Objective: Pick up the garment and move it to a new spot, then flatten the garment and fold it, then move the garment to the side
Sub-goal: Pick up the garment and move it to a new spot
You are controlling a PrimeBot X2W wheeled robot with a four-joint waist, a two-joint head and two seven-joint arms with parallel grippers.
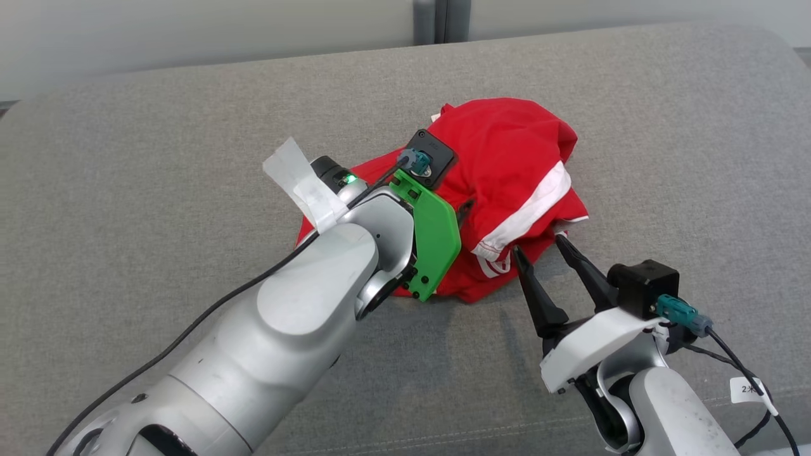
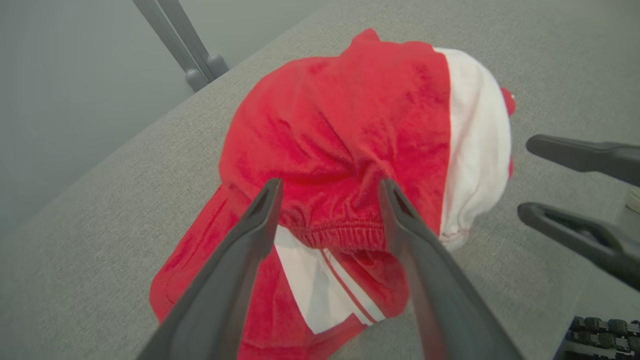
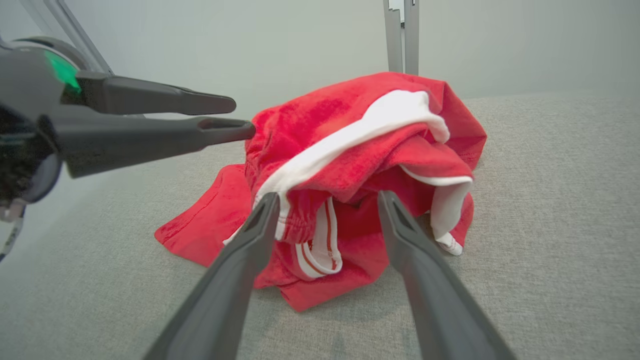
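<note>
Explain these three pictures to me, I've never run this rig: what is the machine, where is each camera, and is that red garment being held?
It is a two-armed robot. The head camera looks down on a grey cushioned surface with a crumpled red garment, white-striped. The other two cameras sit on the wrists, each looking along its own two dark fingers. The left gripper hangs open above the garment, its fingers either side of the elastic waistband. The right gripper is open too, close to the near edge. Nothing is held; the garment lies in a heap.

Red garment (image 1: 507,164) (white stripes) lies crumpled on grey surface (image 1: 158,158).
</note>
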